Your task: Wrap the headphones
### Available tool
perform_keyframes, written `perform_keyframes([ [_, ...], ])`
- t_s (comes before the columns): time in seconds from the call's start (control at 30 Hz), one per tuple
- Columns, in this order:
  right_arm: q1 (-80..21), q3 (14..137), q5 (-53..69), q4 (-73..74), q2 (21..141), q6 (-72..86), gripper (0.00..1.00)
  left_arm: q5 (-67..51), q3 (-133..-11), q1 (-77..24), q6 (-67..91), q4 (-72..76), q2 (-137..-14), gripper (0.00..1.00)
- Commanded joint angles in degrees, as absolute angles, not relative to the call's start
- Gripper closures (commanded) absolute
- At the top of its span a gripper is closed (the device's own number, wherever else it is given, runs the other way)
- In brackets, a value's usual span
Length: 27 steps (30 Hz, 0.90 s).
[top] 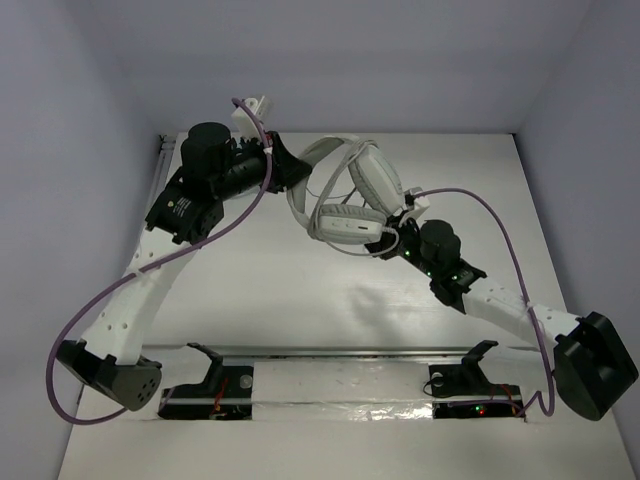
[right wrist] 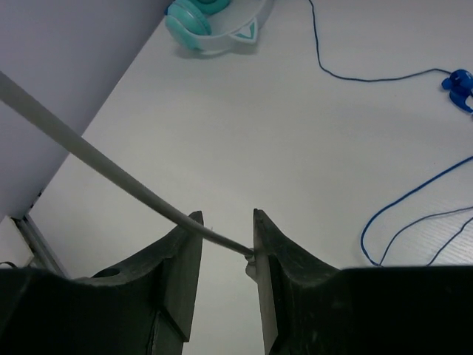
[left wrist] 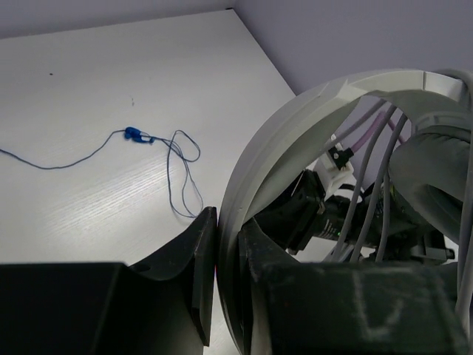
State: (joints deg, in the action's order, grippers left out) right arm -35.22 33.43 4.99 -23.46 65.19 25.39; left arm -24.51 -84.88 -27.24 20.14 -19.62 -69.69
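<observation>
Your left fingers point(left wrist: 194, 277) pinch the headphones point(left wrist: 255, 174), a few turns look wound, but the cable point(right wrist: 96, 153) runs loose between your spread right fingers point(right wrist: 176, 277), its tail unwrapped.

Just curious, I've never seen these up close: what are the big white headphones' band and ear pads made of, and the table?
The headband looks like hard matt off-white plastic: smooth, with a moulded ridge. The ear pad seems grey leatherette over foam, puffy and rounded. The table is probably white laminate or painted board; faint streaky grain shows.
</observation>
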Motion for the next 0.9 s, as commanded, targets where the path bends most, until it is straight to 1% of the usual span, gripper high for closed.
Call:
perform_keyframes([
  [0.0,-34.9,32.1,5.2,-28.0,64.0,26.0,0.60,-24.9,-90.0,-26.3,26.6,-14.0,-69.6,1.00],
  [0.13,-34.9,32.1,3.8,-27.1,63.7,26.2,0.61,-25.6,-90.2,-26.3,28.3,-12.3,-71.0,1.00],
  [0.17,-34.9,31.6,1.8,-26.9,63.2,26.6,0.70,-25.2,-89.9,-26.3,29.3,-11.3,-71.3,1.00],
  [0.27,-34.9,31.6,1.2,-26.2,63.4,27.1,0.71,-24.4,-89.6,-25.7,29.7,-11.0,-71.5,1.00],
  [0.3,-34.9,31.7,1.9,-26.1,63.5,27.2,0.74,-24.5,-89.4,-25.7,30.7,-9.9,-71.6,1.00],
  [0.33,-34.9,31.6,2.6,-26.3,63.8,27.2,0.80,-24.4,-89.2,-25.1,31.1,-9.2,-71.7,1.00],
  [0.37,-34.9,31.5,3.1,-27.0,64.2,27.7,0.91,-24.2,-88.9,-25.1,31.5,-9.0,-71.8,1.00],
  [0.4,-34.9,30.9,3.5,-27.5,64.2,28.5,0.93,-23.9,-88.6,-25.1,32.5,-7.7,-71.9,1.00],
  [0.43,-34.9,30.9,3.7,-27.9,64.1,28.7,0.98,-23.9,-88.2,-25.1,33.1,-7.0,-72.0,1.00],
  [0.47,-34.9,30.8,3.8,-27.9,63.9,28.9,1.00,-23.9,-87.9,-25.1,33.7,-6.5,-72.1,1.00],
  [0.67,-34.9,29.3,5.1,-27.2,62.3,29.6,1.00,-23.3,-86.9,-24.6,35.5,-4.0,-72.9,1.00],
  [0.77,-34.9,28.9,2.6,-25.1,60.9,29.9,1.00,-23.8,-86.8,-24.6,35.9,-3.4,-73.1,1.00],
  [0.8,-34.9,29.2,0.5,-24.1,60.5,28.8,0.96,-23.5,-86.7,-24.6,35.8,-3.3,-73.0,1.00],
  [0.83,-34.9,29.6,-1.6,-22.8,59.4,28.3,0.81,-23.0,-86.9,-24.6,35.4,-3.9,-73.0,1.00],
  [0.87,-34.9,30.0,-3.3,-20.9,58.7,28.0,0.73,-22.7,-87.3,-24.6,35.1,-4.2,-73.1,1.00],
])
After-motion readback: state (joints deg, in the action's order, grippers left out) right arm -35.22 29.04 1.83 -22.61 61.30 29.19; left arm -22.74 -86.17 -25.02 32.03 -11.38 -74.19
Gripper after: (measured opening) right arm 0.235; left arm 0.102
